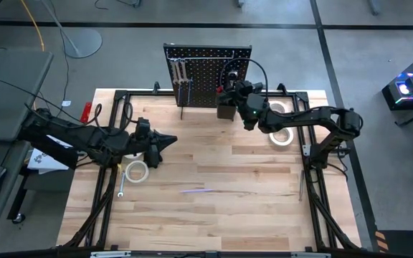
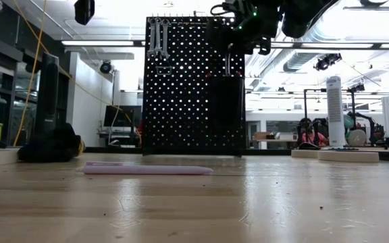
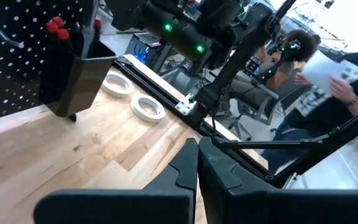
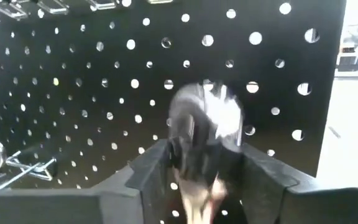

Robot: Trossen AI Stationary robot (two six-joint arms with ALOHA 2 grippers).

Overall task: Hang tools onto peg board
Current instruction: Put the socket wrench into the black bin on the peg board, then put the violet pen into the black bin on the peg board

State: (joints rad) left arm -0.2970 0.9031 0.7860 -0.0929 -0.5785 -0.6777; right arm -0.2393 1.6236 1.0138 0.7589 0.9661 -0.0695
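The upright black perforated peg board (image 1: 208,75) stands at the far edge of the pale wooden counter (image 1: 221,193). Silver wrenches (image 2: 157,37) hang from hooks at its upper left in the low view, and a small black bin (image 3: 79,78) on its front holds red-topped screwdrivers (image 3: 56,28). The right pincer (image 4: 194,168) sits high against the board, a blurred silvery tool (image 4: 204,118) between its parted fingers; whether they grip it cannot be told. The left pincer (image 3: 197,165) hovers clenched and empty over the counter's left side, near a white tape roll (image 1: 136,170). Two more white tape rolls (image 1: 281,122) lie at the right.
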